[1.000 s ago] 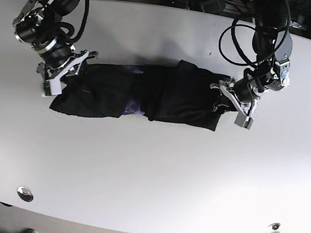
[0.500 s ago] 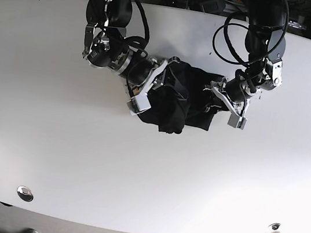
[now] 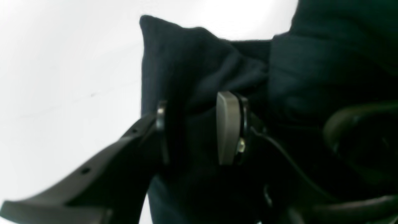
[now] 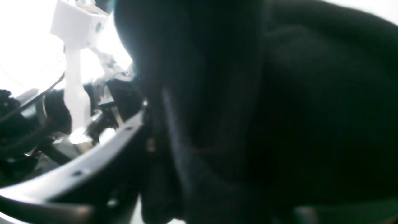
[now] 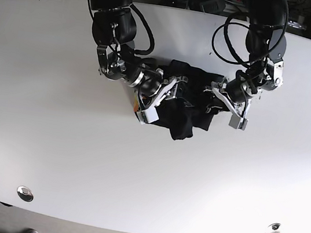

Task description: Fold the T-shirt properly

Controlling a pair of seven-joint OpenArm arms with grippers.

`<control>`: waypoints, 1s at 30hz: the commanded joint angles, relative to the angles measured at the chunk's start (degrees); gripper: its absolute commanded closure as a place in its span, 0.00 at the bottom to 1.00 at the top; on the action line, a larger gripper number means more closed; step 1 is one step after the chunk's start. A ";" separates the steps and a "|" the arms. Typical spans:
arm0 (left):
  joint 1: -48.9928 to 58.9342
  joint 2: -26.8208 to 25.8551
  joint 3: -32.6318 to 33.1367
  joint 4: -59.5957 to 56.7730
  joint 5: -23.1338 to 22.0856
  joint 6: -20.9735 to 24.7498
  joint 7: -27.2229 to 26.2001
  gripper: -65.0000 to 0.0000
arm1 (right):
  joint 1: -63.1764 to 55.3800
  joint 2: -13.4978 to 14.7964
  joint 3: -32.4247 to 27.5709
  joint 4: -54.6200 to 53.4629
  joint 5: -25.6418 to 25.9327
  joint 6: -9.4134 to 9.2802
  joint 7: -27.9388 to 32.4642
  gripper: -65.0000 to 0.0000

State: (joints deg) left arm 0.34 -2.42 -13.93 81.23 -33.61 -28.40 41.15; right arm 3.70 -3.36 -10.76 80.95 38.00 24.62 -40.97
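Your left gripper (image 3: 194, 130) has its jaws closed down on a fold of the shirt (image 3: 199, 71). Dark cloth fills the narrow gap between the two fingers, one grey pad (image 3: 227, 127) showing on the right side, the other finger dark on the left. Cloth bunches up past the fingertips into a peak, more cloth to the right of the jaws, white table (image 3: 62, 77) to the left.

Your right gripper (image 5: 157, 98) sits at the other end of the shirt (image 5: 183, 109). Its wrist view is blurred and almost all black cloth (image 4: 264, 109); one finger (image 4: 93, 165) runs along the left of the cloth, the other is hidden. Cloth looks pressed against that finger, but you cannot tell from these views if the jaws are clamped on it.

From the base view, your left gripper (image 5: 227, 108) is close to the right one, with the shirt bunched in a dark heap between them near the table (image 5: 51, 148) middle. One corner of cloth hangs out toward the near edge, just beside the right gripper.
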 commanded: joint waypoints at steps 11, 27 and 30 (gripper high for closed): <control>2.69 -12.22 -22.86 17.71 -8.37 -0.65 -0.66 0.72 | 1.35 -0.91 -5.46 1.38 1.69 0.21 1.01 0.56; 7.44 -13.80 -22.77 17.63 -3.19 -1.00 -0.93 0.72 | 4.95 -2.40 -19.70 9.65 1.78 -7.79 0.93 0.14; 7.35 -13.98 -21.71 18.07 -3.01 -1.00 -0.93 0.72 | 4.78 -1.88 -19.70 11.23 2.05 -7.79 0.75 0.14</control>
State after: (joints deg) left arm 8.23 -15.46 -35.29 97.97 -35.68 -29.19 41.76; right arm 7.62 -4.89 -30.44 91.02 39.07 16.36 -41.06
